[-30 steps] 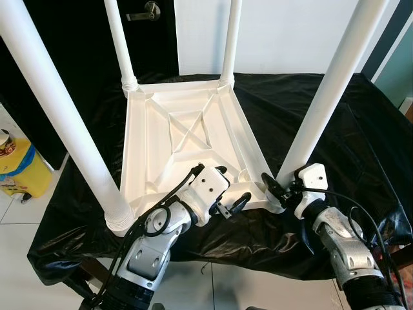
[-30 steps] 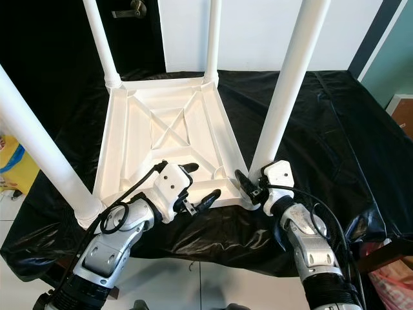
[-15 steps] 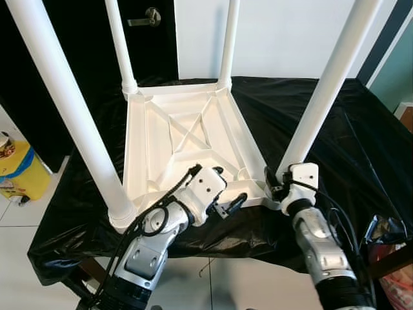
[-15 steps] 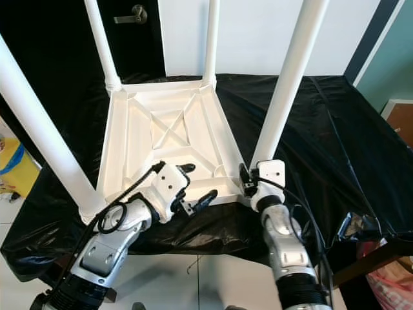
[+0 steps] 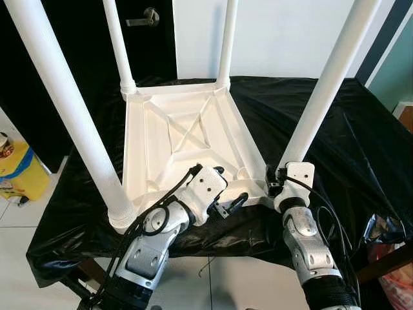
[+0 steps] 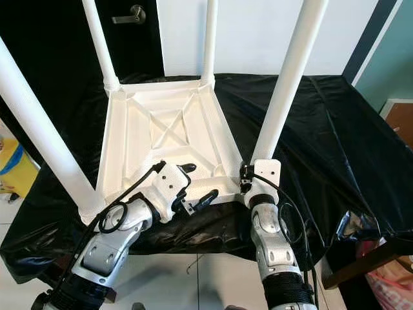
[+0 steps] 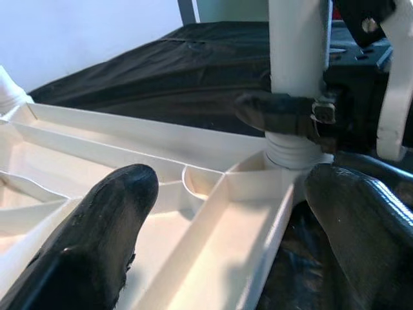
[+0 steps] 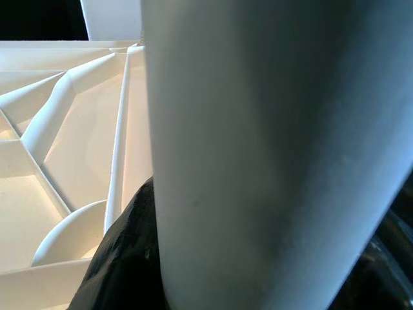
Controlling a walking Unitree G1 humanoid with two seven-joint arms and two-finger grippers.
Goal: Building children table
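1. Upturned on the black plastic sheet [image 5: 335,129] over a work surface: white ribbed plastic children's table top [image 5: 187,139], underside up so the four white tubular legs can be fitted from above.
2. Near-left white tubular leg [image 5: 71,123] seated in its corner socket; yellow container [image 5: 19,169] on the tiled floor beyond (well apart, no hindrance).
3. Left gripper [image 5: 227,194] spread open astride the near rim of the top, one finger inside, one outside; hovering above it.
4. Right gripper [image 5: 276,187] clasped around the base of the near-right white tubular leg [image 5: 322,90], just above the socket, likely for turning or pressing it home.
5. Far legs and dark door with lever handle [image 5: 143,19] behind.
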